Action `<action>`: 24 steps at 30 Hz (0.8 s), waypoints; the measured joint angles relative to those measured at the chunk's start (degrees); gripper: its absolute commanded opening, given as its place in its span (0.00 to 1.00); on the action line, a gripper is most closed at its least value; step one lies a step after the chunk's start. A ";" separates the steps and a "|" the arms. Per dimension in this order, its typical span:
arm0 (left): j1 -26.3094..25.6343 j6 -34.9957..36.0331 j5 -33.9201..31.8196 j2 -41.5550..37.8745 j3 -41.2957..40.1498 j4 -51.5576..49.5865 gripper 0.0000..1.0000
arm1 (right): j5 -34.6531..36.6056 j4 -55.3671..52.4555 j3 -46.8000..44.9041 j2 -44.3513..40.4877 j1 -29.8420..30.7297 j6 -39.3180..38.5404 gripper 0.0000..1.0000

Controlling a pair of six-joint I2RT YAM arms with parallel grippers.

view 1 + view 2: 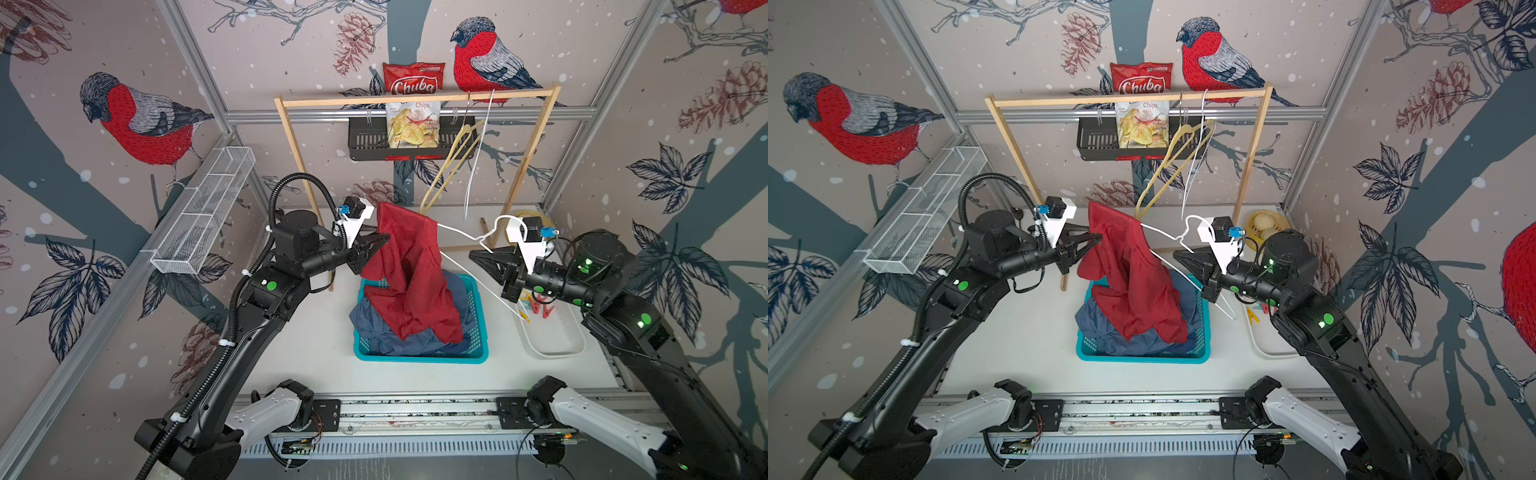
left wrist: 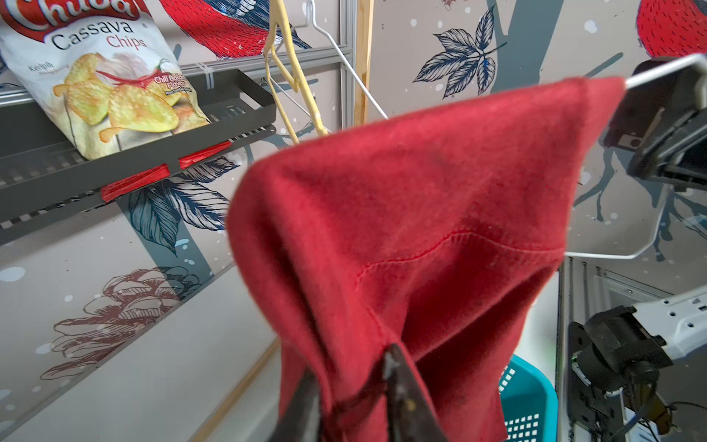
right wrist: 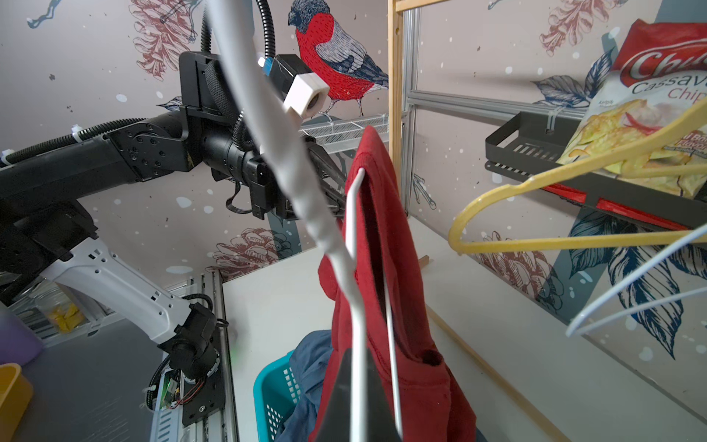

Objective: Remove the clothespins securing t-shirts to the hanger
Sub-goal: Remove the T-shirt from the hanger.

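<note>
- The wooden rack [image 1: 415,99] stands at the back of the table. A yellow hanger [image 1: 453,162] hangs from its top bar, and a chips bag [image 1: 413,124] sits in the black shelf behind it.
- The dark red t-shirt [image 1: 411,274] is the biggest cloth. It is draped over one end of the white wire hanger [image 1: 461,233], which is held up in the air between the two arms. Its lower part falls down into the teal basket [image 1: 419,357].
- The teal basket is in the middle of the table. The blue t-shirt [image 1: 374,324] lies crumpled inside it, partly under the red cloth.
- The white tray [image 1: 557,353] is on the table just beside the basket, under the right arm.
- The right gripper [image 1: 476,254] has its jaws pressed together on the wire of the hanger. In the right wrist view the white wire passes between the dark fingers [image 3: 340,398].
- The left gripper [image 1: 384,239] touches the side of the red t-shirt near the top. In the left wrist view its fingertips [image 2: 398,367] are pinching a fold of the red cloth [image 2: 421,214].
- The clothespins [image 1: 540,305] lie in a small heap in the tray, mostly hidden by the right arm. Red ones and a yellow one [image 1: 1252,316] can be seen. They are well apart from the t-shirts.
</note>
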 measured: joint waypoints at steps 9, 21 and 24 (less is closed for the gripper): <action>1.03 0.74 -7.41 -2.27 -1.40 -3.02 0.00 | 2.14 -10.34 6.21 0.74 -2.29 -1.66 0.00; 2.19 1.70 -1.84 -5.68 -4.87 -1.20 0.00 | 13.49 -24.33 7.39 -7.28 -2.60 1.01 0.00; 1.73 1.14 2.32 -4.20 -5.22 0.66 0.00 | 16.61 -25.40 8.41 -7.56 -2.60 1.44 0.00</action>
